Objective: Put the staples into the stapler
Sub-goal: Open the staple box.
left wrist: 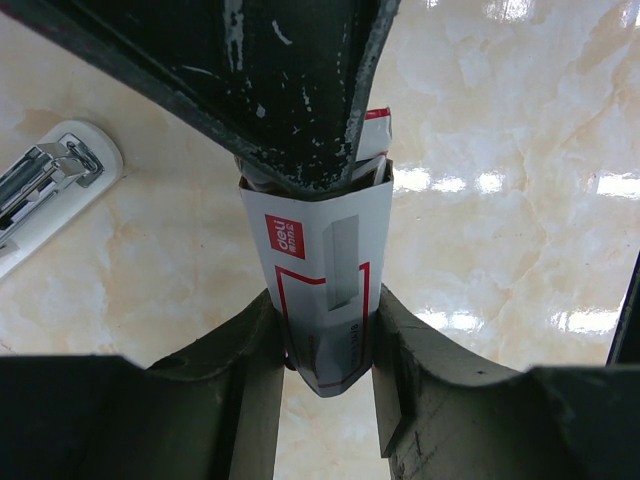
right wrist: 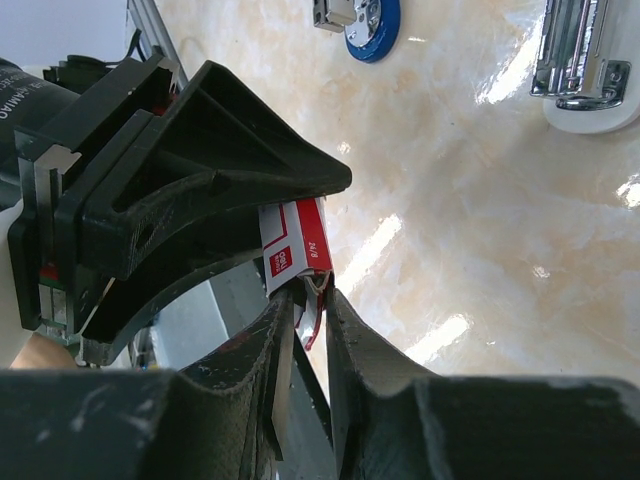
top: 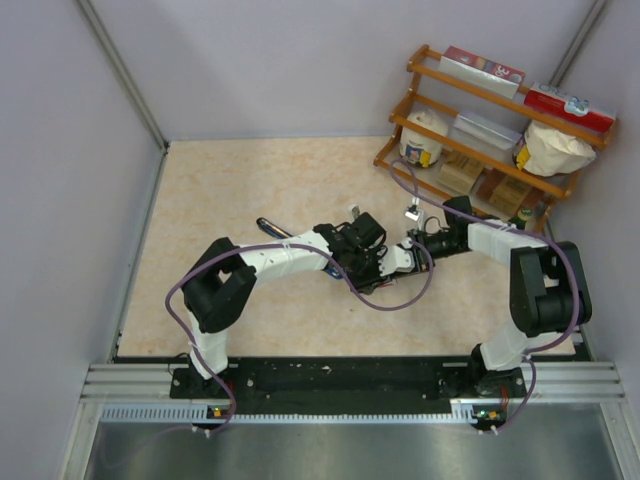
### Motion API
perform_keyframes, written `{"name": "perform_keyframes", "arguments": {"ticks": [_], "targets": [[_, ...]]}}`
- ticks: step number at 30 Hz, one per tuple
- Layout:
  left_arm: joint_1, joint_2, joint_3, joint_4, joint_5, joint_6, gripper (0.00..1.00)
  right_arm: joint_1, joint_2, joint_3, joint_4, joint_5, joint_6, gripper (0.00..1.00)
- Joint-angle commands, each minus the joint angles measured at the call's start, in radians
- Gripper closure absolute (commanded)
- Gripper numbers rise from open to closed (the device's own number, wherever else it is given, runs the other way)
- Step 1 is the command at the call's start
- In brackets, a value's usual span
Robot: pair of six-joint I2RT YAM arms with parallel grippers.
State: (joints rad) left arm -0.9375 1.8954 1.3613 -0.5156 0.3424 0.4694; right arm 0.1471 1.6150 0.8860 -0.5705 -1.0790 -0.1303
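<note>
The red-and-white staple box (left wrist: 318, 270) hangs in the air between both grippers, above the table. My left gripper (left wrist: 325, 345) is shut on the sides of the box's one end. My right gripper (right wrist: 312, 305) is still slightly open around the flap at the other end of the box (right wrist: 295, 245). In the top view the two grippers meet at mid-table (top: 395, 255). No silvery staple strips show; they are hidden inside the box. The blue stapler (right wrist: 365, 25) lies on the table beyond the box, only its rounded end and metal part in view.
A white stapler (left wrist: 50, 180) lies open on the table to the left of my left gripper; it also shows in the right wrist view (right wrist: 585, 70) and the top view (top: 412, 212). A wooden shelf (top: 490, 130) with boxes and jars stands at the back right.
</note>
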Motion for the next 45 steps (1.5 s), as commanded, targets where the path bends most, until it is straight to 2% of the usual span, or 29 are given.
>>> {"name": "perform_keyframes", "arguments": {"ticks": [1,7,16,20,23,27,32,36,45], "targets": [[0.002,-0.030,0.024,0.006,0.017,-0.006,0.60,0.020,0.016,0.030,-0.009,-0.009,-0.028,0.81],[0.003,-0.029,0.025,0.008,0.017,-0.008,0.60,0.022,0.020,0.033,-0.015,-0.021,-0.028,0.92],[0.002,-0.029,0.025,0.005,0.017,-0.008,0.60,0.022,0.033,0.039,-0.031,-0.064,-0.032,0.90],[0.002,-0.027,0.025,0.005,0.017,-0.008,0.60,0.022,0.033,0.039,-0.031,-0.061,-0.035,1.00],[0.002,-0.025,0.028,0.005,0.017,-0.011,0.60,0.022,0.034,0.037,-0.031,-0.061,-0.032,1.00],[0.002,-0.025,0.024,0.005,0.018,-0.009,0.60,0.023,-0.009,0.036,-0.020,0.025,-0.042,1.00],[0.003,-0.027,0.021,0.006,0.012,-0.008,0.60,0.022,-0.124,-0.025,0.109,0.183,0.018,1.00],[0.003,-0.025,0.021,0.008,0.014,-0.008,0.60,0.023,-0.164,-0.038,0.135,0.241,0.018,1.00],[0.005,-0.035,0.007,0.008,0.012,-0.006,0.60,0.020,-0.175,-0.033,0.136,0.246,0.029,1.00]]}}
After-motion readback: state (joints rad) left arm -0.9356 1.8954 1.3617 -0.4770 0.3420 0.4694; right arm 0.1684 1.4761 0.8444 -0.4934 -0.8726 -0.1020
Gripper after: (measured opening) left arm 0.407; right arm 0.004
